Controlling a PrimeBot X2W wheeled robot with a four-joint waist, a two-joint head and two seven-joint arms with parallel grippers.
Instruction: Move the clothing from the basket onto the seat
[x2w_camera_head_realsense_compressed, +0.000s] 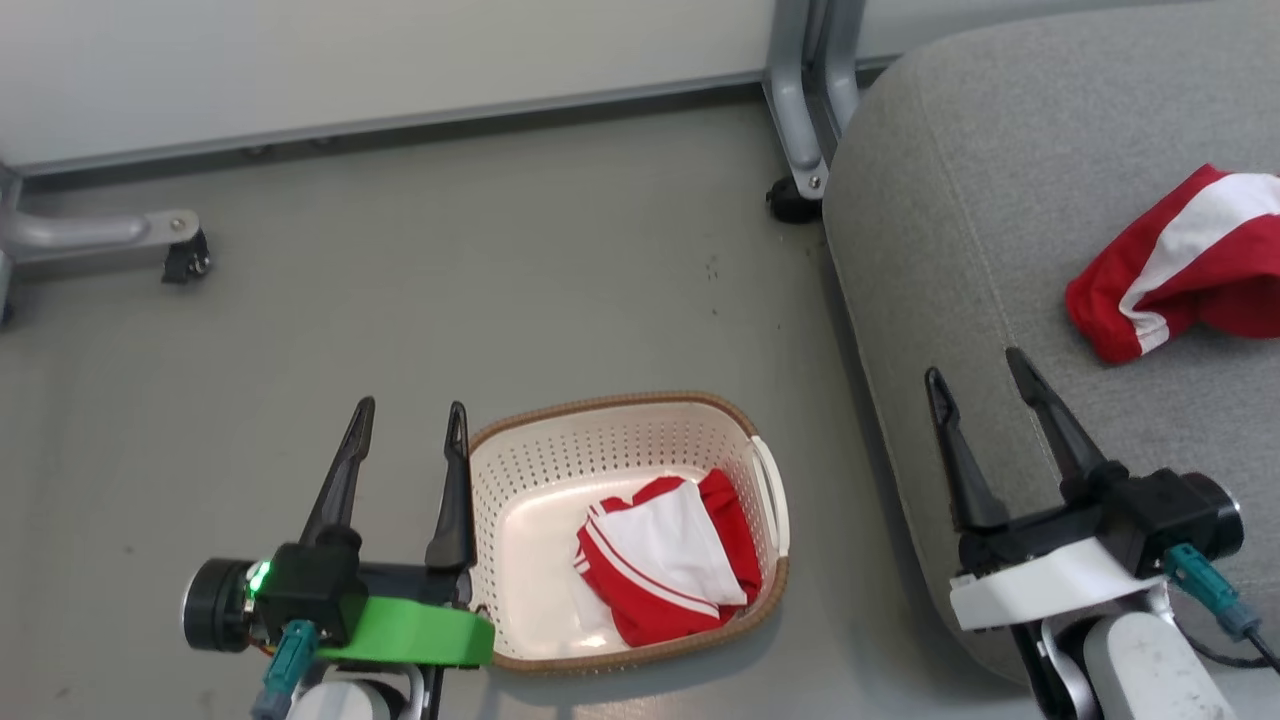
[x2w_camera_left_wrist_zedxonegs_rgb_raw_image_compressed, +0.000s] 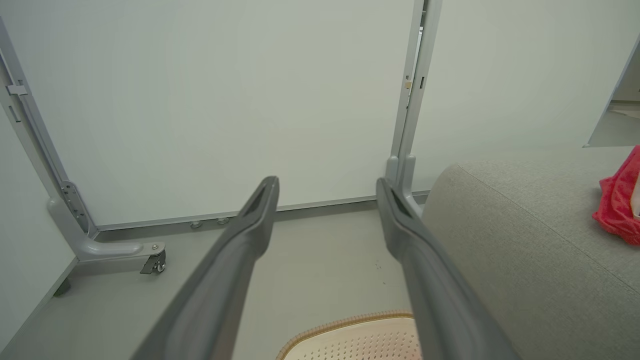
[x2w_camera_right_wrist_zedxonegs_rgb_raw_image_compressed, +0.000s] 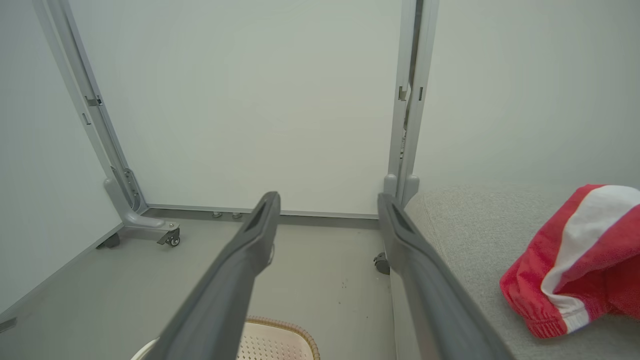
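Note:
A cream basket (x2w_camera_head_realsense_compressed: 560, 470) with a brown rim stands on the floor, and a folded red and white garment (x2w_camera_head_realsense_compressed: 665, 560) lies in its right half. A second piece of red and white clothing (x2w_camera_head_realsense_compressed: 1185, 265) rests on the light-grey seat (x2w_camera_head_realsense_compressed: 960, 200) at the right. My left gripper (x2w_camera_head_realsense_compressed: 410, 410) hangs open just left of the basket, with nothing between its fingers. Over the seat's left edge my right gripper (x2w_camera_head_realsense_compressed: 975, 365) is open and empty too. The basket rim (x2w_camera_left_wrist_zedxonegs_rgb_raw_image_compressed: 345, 322) shows low in the left wrist view, and the seat's garment (x2w_camera_right_wrist_zedxonegs_rgb_raw_image_compressed: 580, 260) lies right of the right gripper's fingers (x2w_camera_right_wrist_zedxonegs_rgb_raw_image_compressed: 400, 235).
Grey partition legs on castors stand at the back left (x2w_camera_head_realsense_compressed: 150, 235) and beside the seat's far corner (x2w_camera_head_realsense_compressed: 800, 150). White wall panels (x2w_camera_head_realsense_compressed: 400, 50) close off the back. Grey floor (x2w_camera_head_realsense_compressed: 500, 280) stretches between the basket and the wall.

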